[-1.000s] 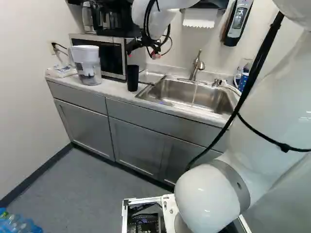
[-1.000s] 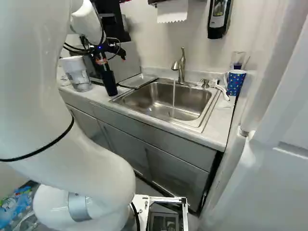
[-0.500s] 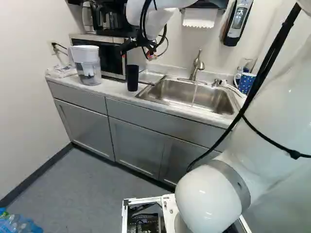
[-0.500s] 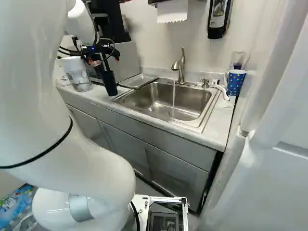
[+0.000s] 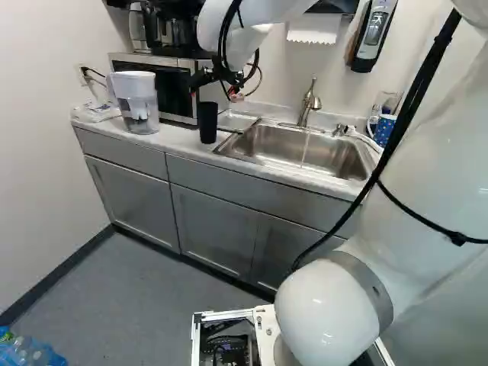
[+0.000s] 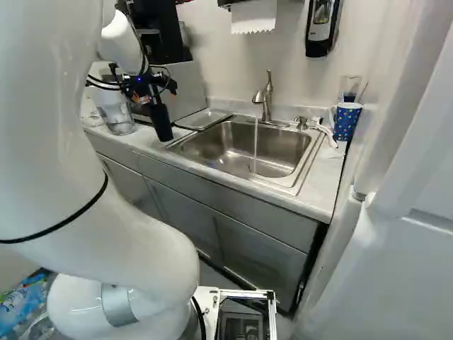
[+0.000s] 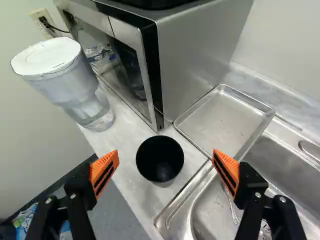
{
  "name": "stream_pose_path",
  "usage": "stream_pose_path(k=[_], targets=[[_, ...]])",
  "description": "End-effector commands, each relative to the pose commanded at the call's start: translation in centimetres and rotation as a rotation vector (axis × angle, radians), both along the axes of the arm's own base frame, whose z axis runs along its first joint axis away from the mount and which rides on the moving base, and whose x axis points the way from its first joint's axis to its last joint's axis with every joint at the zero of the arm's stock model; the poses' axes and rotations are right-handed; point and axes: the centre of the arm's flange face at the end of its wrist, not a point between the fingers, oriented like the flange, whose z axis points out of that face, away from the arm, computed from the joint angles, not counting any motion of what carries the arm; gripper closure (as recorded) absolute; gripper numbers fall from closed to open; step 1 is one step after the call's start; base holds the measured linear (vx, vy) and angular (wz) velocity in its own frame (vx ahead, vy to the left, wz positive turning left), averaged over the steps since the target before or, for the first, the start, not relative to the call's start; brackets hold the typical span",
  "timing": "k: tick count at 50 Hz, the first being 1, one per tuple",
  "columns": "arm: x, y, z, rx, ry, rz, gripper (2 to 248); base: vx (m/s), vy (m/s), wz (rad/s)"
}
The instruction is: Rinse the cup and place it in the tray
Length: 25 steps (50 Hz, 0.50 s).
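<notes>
My gripper [image 7: 165,159] hangs spread above the cup [image 7: 160,161], tray [image 7: 225,117] at two o'clock. Descending off-centre could topple the cup toward the sink [image 7: 275,162] at four o'clock.

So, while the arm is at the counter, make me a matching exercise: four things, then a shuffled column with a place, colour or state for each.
Things
1. Black cup
2. Metal tray
3. Faucet
4. Claw

Places, colours, states
A. Water running from it
B. Open, with orange pads
C. Lying flat between the microwave and the sink
D. Standing upright on the counter

Right pairs: 1-D, 2-C, 3-A, 4-B
</notes>
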Motion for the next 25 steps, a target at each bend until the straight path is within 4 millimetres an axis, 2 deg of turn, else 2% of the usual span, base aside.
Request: stream_pose_path(k=[25], targets=[[-0.1, 0.6, -2.3, 0.01, -0.03, 0.01, 3, 0.0, 0.0, 0.0]])
